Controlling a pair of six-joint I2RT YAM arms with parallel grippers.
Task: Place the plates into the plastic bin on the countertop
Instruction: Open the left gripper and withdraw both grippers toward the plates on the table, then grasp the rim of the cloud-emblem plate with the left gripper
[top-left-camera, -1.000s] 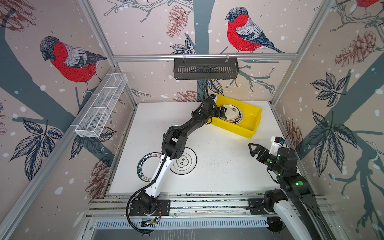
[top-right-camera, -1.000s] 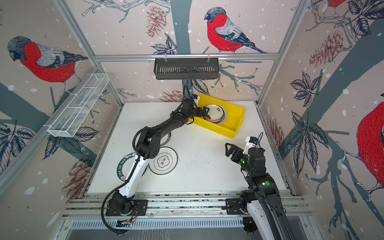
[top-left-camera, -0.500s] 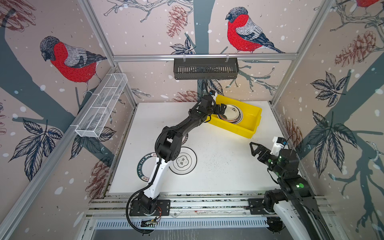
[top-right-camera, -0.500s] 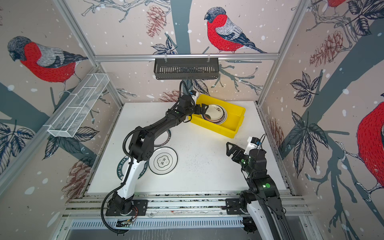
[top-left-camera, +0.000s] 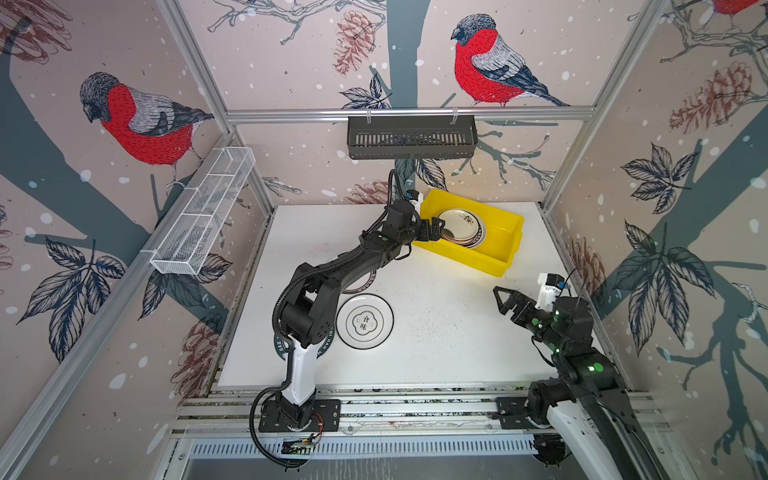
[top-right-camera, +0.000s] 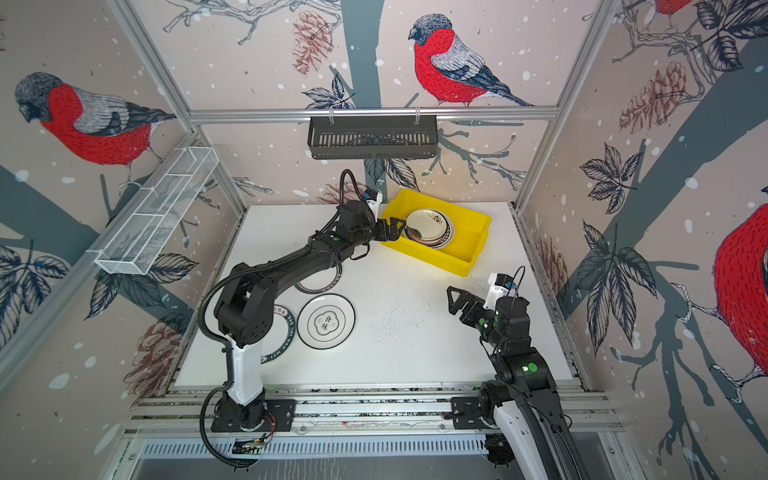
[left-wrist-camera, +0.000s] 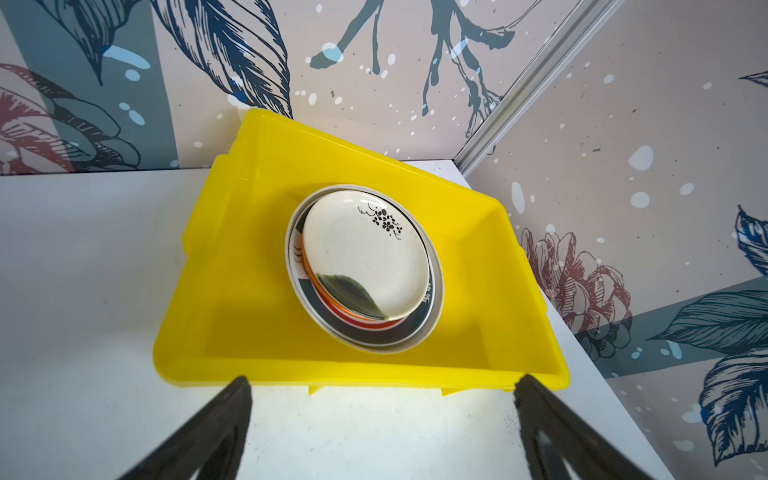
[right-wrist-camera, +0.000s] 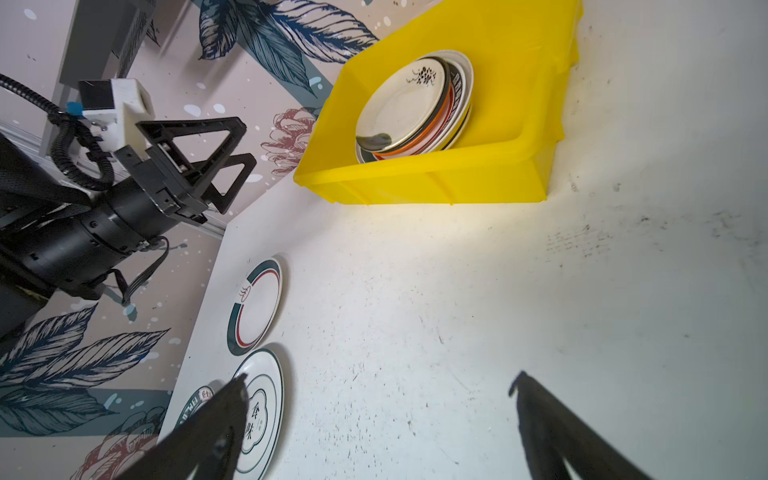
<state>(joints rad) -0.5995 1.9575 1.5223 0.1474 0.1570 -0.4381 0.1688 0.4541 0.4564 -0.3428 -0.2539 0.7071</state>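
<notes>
Bin: sits askew at the far right of the countertop; seen whole from the left wrist.
Stack: lies inside the bin, cream plate with a black flower sprig on top; orange, dark and lettered rims peek out beneath; count of plates below hard to make out.
Left gripper: spread wide, holds nothing; hangs at the bin's left end, tips by the rim; height above the rim unclear.
Right gripper: spread wide, empty, over bare countertop, well apart from the bin.
Black-ringed plate: lies flat, near left; whole in both top views, partly behind a finger from the right wrist.
Red-ringed plate: mostly hidden under the left arm in both top views.
Lettered plate: just beside the black-ringed plate, largely covered by the arm; lettering illegible.
</notes>
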